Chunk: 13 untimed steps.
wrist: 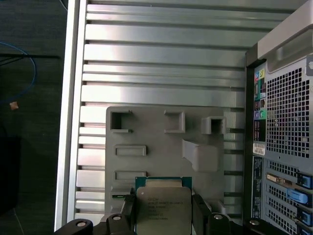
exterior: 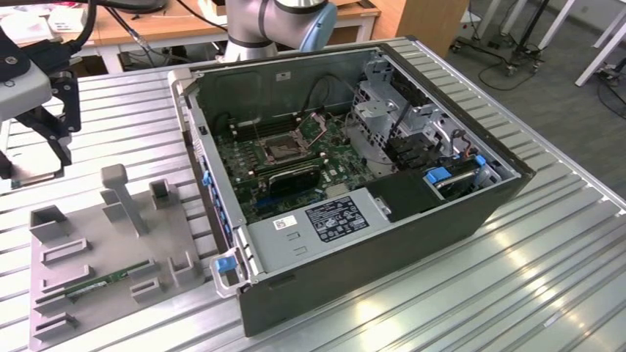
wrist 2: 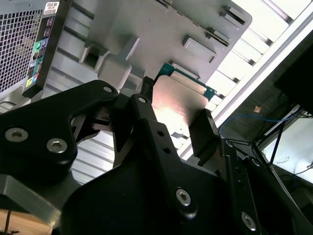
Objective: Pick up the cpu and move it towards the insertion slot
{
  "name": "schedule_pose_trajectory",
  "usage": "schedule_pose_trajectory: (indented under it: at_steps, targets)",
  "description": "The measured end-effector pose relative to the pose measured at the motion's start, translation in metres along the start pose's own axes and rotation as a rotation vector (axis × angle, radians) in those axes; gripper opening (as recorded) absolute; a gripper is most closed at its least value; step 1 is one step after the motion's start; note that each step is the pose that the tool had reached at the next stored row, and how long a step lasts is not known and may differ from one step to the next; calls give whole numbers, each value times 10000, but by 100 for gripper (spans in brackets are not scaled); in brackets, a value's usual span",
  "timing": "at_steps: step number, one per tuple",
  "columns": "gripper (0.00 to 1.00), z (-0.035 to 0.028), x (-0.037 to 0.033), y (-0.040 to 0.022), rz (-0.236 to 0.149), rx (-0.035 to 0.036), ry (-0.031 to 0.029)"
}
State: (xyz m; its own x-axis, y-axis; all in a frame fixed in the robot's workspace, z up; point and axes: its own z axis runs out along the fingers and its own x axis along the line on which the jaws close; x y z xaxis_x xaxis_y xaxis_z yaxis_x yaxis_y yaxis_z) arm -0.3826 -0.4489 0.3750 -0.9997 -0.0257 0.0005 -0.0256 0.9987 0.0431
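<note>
Now the gripper (wrist: 164,216) clamps the cpu (wrist: 164,201); chip between jaws (over grey tray (wrist: 156,134)).

My claw (wrist 2: 175,113) pinches the chip (wrist 2: 180,98), a black finger (wrist 2: 146,120) on each edge, and its shiny face catches the light. Just beyond my fingertips lies the grey tray (wrist 2: 161,29). The computer case (wrist 2: 19,44) stands off to one side, and the ribbed table (wrist 2: 266,27) runs past the tray.

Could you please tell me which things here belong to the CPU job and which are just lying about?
For the job: cpu, clamped in the pincer; insertion slot inside the open computer case.
Lying about: memory stick; grey tray that it rests in.
</note>
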Motion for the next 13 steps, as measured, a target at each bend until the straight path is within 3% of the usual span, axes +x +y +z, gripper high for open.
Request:
schedule_pose_trajectory:
  at_steps: [13]
  targets:
    - [54,0,-37,0,-1,0,0]
